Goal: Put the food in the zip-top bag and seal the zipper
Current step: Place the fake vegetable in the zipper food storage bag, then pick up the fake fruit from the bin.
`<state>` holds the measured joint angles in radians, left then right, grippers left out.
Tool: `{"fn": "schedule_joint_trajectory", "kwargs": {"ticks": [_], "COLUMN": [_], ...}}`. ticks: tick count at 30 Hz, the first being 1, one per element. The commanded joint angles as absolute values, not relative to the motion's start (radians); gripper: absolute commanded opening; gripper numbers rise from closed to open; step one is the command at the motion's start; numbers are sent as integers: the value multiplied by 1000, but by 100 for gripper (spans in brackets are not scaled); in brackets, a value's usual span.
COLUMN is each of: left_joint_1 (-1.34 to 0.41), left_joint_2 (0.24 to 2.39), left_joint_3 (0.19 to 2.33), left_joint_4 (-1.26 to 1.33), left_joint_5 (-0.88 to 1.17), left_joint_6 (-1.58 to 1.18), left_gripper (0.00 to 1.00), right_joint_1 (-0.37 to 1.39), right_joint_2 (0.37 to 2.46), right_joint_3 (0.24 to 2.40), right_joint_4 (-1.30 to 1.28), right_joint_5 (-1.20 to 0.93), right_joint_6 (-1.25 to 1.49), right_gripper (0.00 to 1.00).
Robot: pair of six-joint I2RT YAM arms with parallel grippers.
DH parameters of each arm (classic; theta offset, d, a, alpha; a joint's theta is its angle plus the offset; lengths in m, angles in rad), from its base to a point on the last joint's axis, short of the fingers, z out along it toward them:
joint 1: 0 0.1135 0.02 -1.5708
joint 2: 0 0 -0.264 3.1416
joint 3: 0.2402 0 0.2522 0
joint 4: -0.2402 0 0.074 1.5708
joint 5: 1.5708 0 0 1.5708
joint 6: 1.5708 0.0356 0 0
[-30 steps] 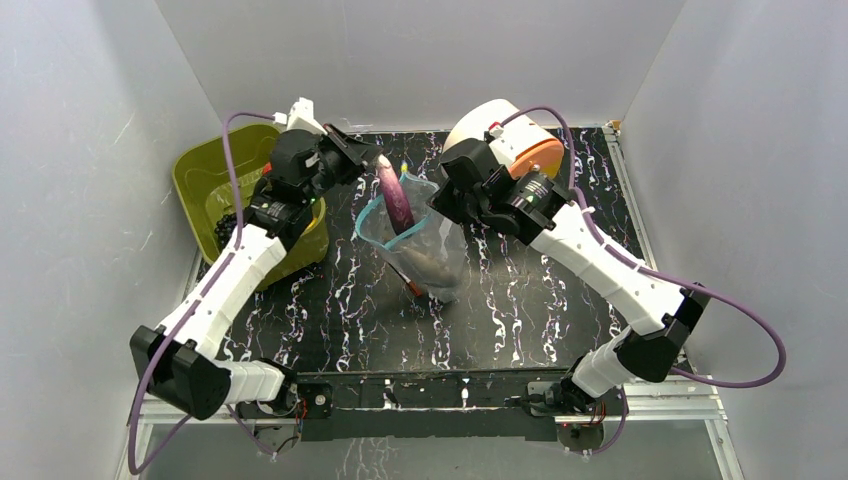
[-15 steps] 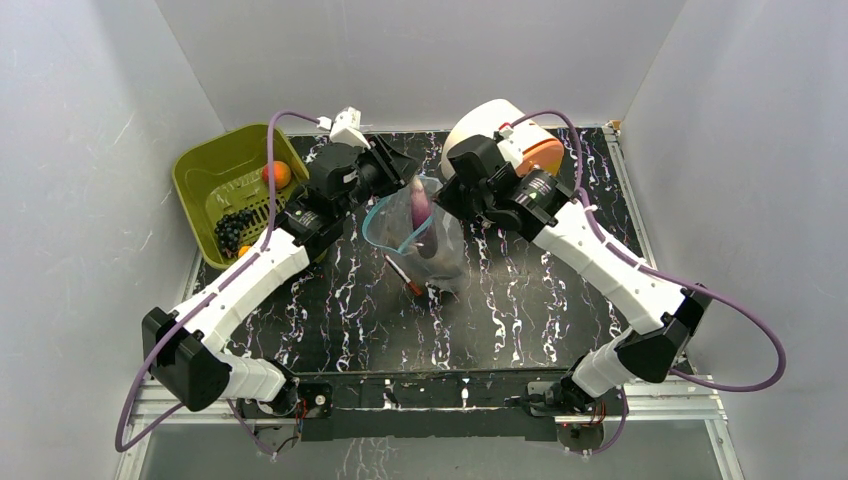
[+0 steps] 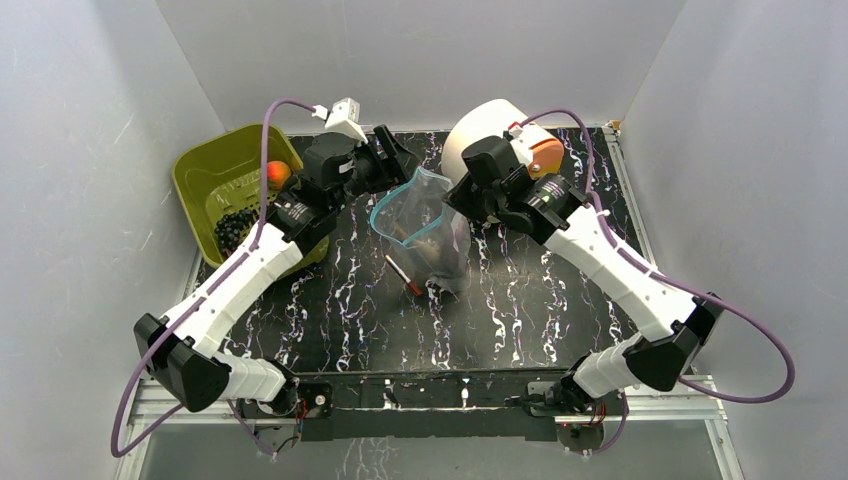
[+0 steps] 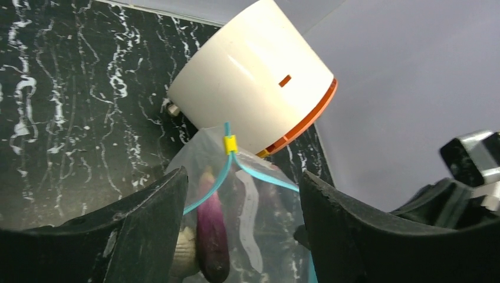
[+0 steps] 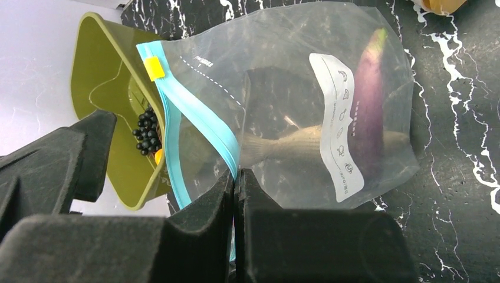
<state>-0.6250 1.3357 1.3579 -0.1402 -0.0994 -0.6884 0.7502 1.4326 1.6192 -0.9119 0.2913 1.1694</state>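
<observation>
Black marble table (image 3: 500, 310), zip-top bag (image 3: 425, 215) mid-fill
Right gripper (image 5: 234, 177) pinched zipper (image 5: 200, 124); left gripper (image 4: 243, 183) wide, empty above bag; film likely limp, slippery, so grip stiff strip

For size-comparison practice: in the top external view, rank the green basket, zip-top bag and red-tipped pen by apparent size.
1. green basket (partly hidden)
2. zip-top bag
3. red-tipped pen

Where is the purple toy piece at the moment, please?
The purple piece lies inside the zip-top bag, beside the grey fish; in the top view the bag is mid-table between the olive basket and the white container.
</observation>
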Motion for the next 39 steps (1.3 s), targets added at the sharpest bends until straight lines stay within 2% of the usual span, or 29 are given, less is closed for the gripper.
{"fn": "schedule_joint_trajectory", "kwargs": {"ticks": [1, 9, 18, 25, 34, 39], "left_joint_1": [-629, -629, -616, -412, -183, -29], "left_joint_2": [1297, 1308, 1315, 1346, 1419, 1452], "left_joint_3": [1415, 1444, 1465, 1503, 1547, 1522], "left_joint_4": [-223, -300, -403, -487, -511, -452], "left_joint_5": [-155, -189, -222, -90, -80, -56], "left_joint_6": [-596, -541, -518, -513, -501, -564], "left_gripper": [69, 73, 72, 67, 66, 61], "right_joint_1": [745, 744, 745, 745, 745, 744], "right_joint_2": [1357, 1311, 1260, 1191, 1185, 1187], "right_joint_3": [1611, 1598, 1597, 1549, 1559, 1568], "right_joint_4": [-836, -821, -867, -903, -916, -916], "right_joint_5": [289, 285, 286, 315, 347, 363], "right_joint_6": [1084, 928, 766, 743, 696, 674], "right_gripper": [0, 0, 0, 0, 0, 0]}}
